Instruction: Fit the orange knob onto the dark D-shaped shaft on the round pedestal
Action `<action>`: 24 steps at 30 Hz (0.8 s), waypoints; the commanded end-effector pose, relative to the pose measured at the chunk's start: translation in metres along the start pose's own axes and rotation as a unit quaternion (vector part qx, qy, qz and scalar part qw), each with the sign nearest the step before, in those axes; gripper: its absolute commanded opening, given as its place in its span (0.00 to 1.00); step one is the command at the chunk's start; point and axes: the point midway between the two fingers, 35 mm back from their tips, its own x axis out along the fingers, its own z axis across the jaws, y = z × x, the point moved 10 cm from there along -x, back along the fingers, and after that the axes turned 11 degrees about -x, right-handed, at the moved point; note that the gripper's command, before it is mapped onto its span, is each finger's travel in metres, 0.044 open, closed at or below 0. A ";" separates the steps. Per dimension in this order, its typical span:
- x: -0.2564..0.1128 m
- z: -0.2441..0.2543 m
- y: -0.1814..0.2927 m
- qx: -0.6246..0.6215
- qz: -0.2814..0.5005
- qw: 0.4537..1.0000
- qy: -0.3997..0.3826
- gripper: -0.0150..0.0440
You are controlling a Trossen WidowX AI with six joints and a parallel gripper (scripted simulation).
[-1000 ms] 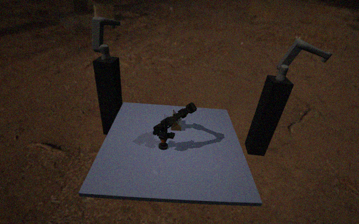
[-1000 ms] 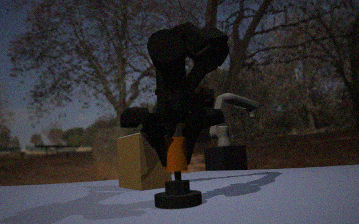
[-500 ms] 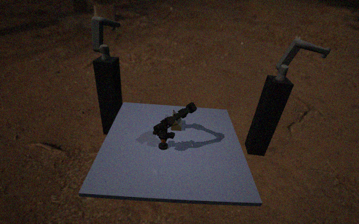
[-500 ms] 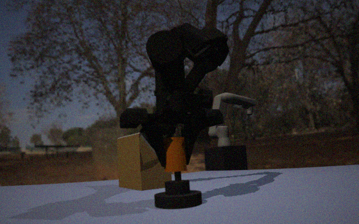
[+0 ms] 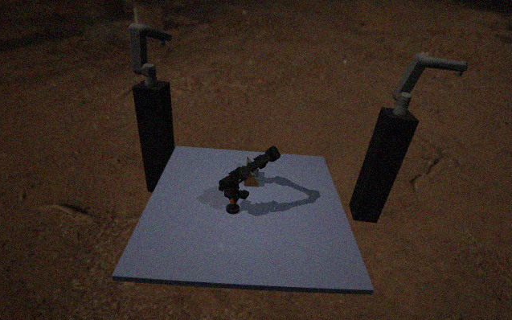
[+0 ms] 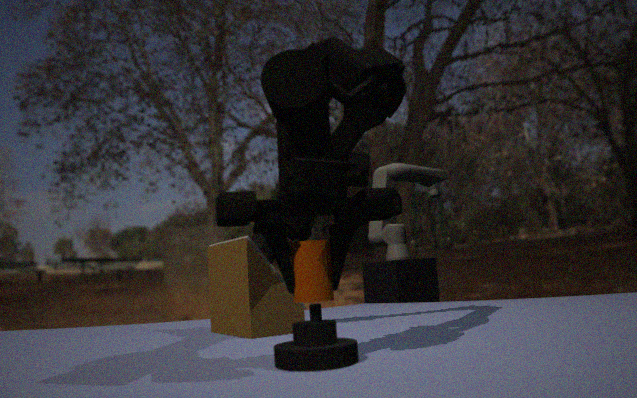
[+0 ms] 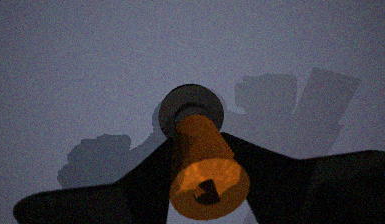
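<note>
The orange knob [image 5: 233, 202] [image 6: 313, 272] [image 7: 205, 145] is upright between the fingers of my gripper [image 6: 314, 285], which is shut on it. In the exterior view the dark shaft [image 6: 315, 312] stands on the round pedestal [image 6: 316, 354] [image 7: 191, 95] [image 5: 232, 209]. The knob's lower edge is at about the height of the shaft's top, and most of the shaft shows below it. Whether the shaft's tip is inside the hole cannot be told. The wrist view shows a dark opening in the knob's near end. The shaft's flat side is hidden.
A yellow-tan block [image 5: 251, 181] [image 6: 230, 290] with a sloped top stands behind the pedestal on the pale table [image 5: 245, 253] [image 6: 540, 350]. Two grey arms stand on dark columns [image 5: 154, 137] [image 5: 383, 165] beyond the table's left and right edges.
</note>
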 end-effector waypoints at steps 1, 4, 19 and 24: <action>0.000 -0.001 -0.002 0.007 -0.003 1.000 0.001 0.25; 0.000 -0.002 -0.002 0.007 -0.003 1.000 0.001 0.25; -0.002 0.000 0.001 0.007 -0.003 1.000 0.001 0.25; -0.003 0.000 0.000 0.007 -0.003 1.000 0.001 0.25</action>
